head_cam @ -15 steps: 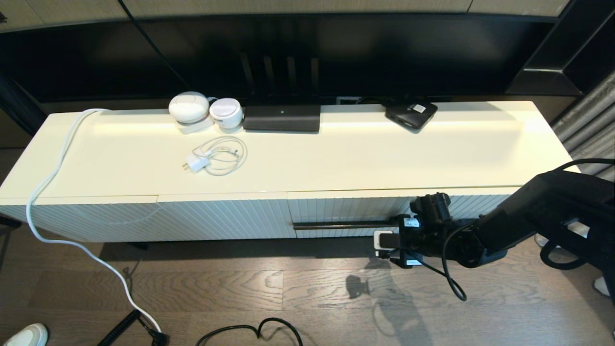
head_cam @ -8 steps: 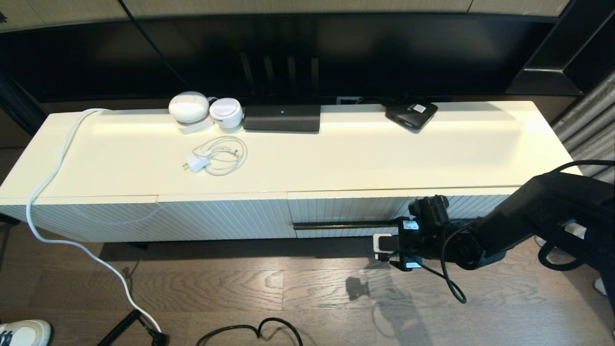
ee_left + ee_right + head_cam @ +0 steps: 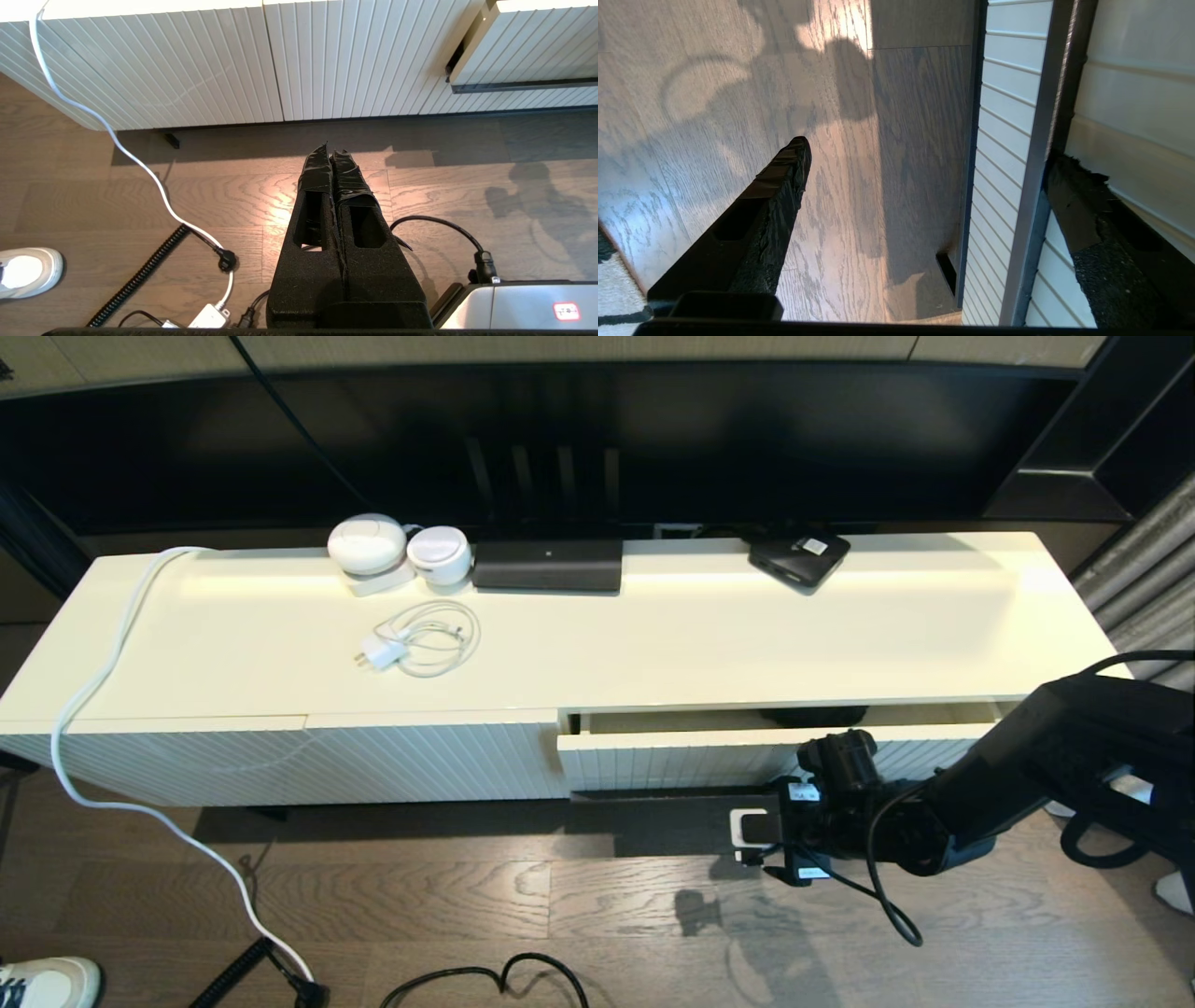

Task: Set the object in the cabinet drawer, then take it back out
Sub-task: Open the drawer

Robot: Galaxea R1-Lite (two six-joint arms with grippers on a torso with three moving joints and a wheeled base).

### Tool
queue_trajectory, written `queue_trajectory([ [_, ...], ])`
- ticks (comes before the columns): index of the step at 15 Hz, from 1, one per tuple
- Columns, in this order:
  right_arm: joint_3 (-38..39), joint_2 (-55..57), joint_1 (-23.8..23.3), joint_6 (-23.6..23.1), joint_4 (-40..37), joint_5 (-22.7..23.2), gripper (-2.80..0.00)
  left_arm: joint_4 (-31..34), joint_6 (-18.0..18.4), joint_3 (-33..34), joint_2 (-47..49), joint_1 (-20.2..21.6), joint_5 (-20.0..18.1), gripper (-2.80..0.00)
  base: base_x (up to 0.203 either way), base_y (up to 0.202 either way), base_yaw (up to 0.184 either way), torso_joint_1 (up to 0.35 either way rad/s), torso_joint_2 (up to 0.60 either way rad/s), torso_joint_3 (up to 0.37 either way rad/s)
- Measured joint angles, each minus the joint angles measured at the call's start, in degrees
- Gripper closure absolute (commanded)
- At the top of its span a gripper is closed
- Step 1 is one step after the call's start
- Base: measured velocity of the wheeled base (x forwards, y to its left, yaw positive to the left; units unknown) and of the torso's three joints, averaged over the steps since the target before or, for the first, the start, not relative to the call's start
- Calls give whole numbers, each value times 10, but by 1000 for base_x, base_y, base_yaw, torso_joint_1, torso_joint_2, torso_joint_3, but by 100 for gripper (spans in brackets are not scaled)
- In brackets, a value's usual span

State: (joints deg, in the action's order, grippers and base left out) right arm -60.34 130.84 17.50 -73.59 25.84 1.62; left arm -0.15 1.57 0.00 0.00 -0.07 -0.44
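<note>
The cabinet drawer (image 3: pixel 672 758) at the right of the cream cabinet stands out by a narrow gap. In that gap a black shape, the object (image 3: pixel 812 716), shows partly, the rest hidden under the cabinet top. My right gripper (image 3: pixel 756 805) is open at the drawer's dark bar handle (image 3: pixel 1038 177). One finger (image 3: pixel 1083 224) sits behind the bar against the drawer front, and the other finger (image 3: pixel 775 200) hangs over the floor. My left gripper (image 3: pixel 331 151) is shut and empty, high over the wooden floor in front of the cabinet.
On the cabinet top (image 3: pixel 747 635) lie a white charger with coiled cable (image 3: pixel 415 639), two round white devices (image 3: pixel 369 546), a long black device (image 3: pixel 547 565) and a flat black box (image 3: pixel 798 558). A white cable (image 3: pixel 93 691) drops to the floor; cords (image 3: pixel 504 980) and a shoe (image 3: pixel 47 985) lie there.
The drawer was shut and has now slid out a little toward me. My right gripper has moved back with the bar handle, its jaws still wide.
</note>
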Motion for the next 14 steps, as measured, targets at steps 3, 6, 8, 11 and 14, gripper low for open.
queue_trajectory([
  [3, 26, -7, 11, 2, 7, -2, -280, 0, 0, 0, 0, 0, 0, 0, 0, 0, 0, 0, 0, 0],
  [6, 39, -18, 18, 2, 3, -1, -280, 0, 0, 0, 0, 0, 0, 0, 0, 0, 0, 0, 0, 0],
  [8, 49, -28, 19, 3, 4, -2, -280, 0, 0, 0, 0, 0, 0, 0, 0, 0, 0, 0, 0, 0],
  [11, 85, -59, 22, 2, 2, -2, -280, 0, 0, 0, 0, 0, 0, 0, 0, 0, 0, 0, 0, 0],
  [14, 139, -125, 22, 2, -11, -2, -280, 0, 0, 0, 0, 0, 0, 0, 0, 0, 0, 0, 0, 0],
])
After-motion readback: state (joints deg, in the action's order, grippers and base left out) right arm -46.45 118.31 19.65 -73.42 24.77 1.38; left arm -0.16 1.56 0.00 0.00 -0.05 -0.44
